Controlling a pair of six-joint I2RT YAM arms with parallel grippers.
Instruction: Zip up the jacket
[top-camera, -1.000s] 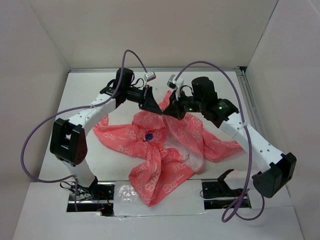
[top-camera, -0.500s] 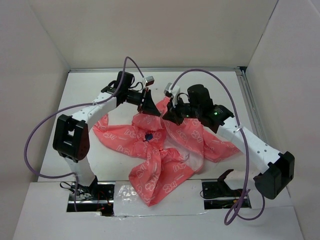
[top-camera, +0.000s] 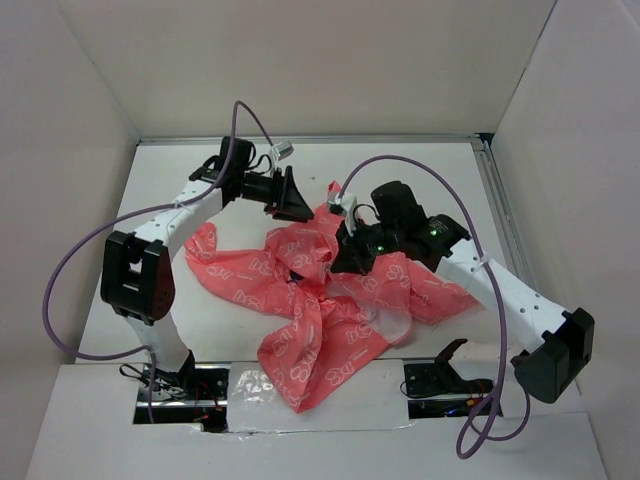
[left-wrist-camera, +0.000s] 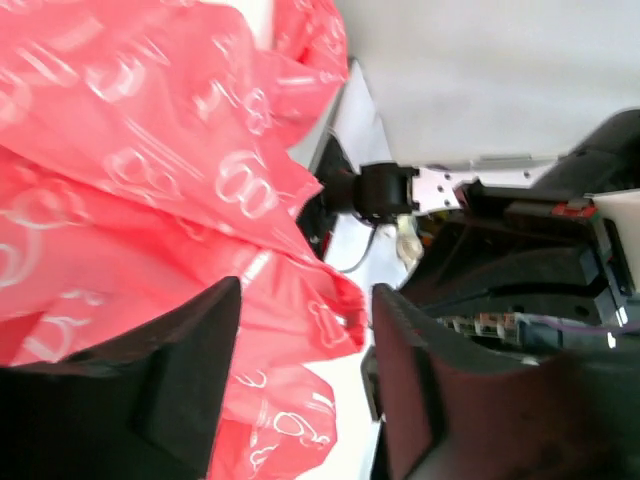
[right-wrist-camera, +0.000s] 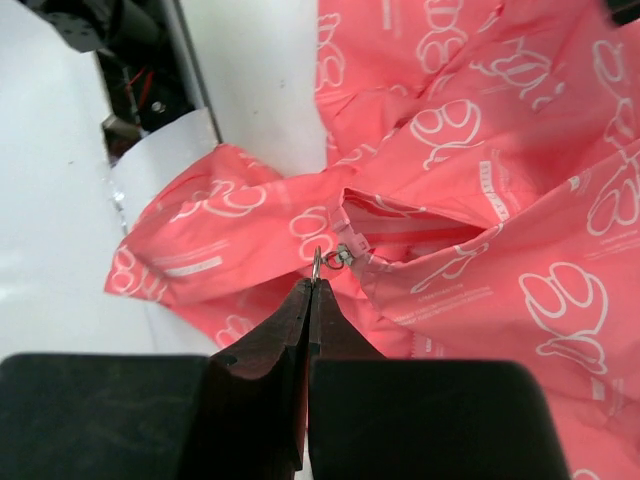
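Observation:
The coral-pink jacket (top-camera: 322, 345) with white outline print lies crumpled mid-table, sleeves spread left and right. My left gripper (top-camera: 303, 210) hovers open at the jacket's far edge. In the left wrist view its fingers (left-wrist-camera: 205, 360) stand wide apart over the jacket (left-wrist-camera: 150, 150), and nothing is pinched between them. My right gripper (top-camera: 346, 262) is well above the jacket's middle. Seen from the right wrist, that gripper (right-wrist-camera: 315, 283) is shut on the metal ring of the zipper pull (right-wrist-camera: 318, 263), with the slider (right-wrist-camera: 343, 255) at a gap in the jacket (right-wrist-camera: 520, 200).
White walls (top-camera: 90, 90) close in the table on three sides. Purple cables (top-camera: 400, 165) loop above both arms. The arm mounts (top-camera: 440, 375) sit in a slot at the near edge. The right arm's black body (left-wrist-camera: 520, 250) fills the right of the left wrist view.
My left gripper has opened, let go of the jacket fabric and drawn back slightly. My right gripper has moved nearer with the zipper pull, and the jacket's middle has bunched up.

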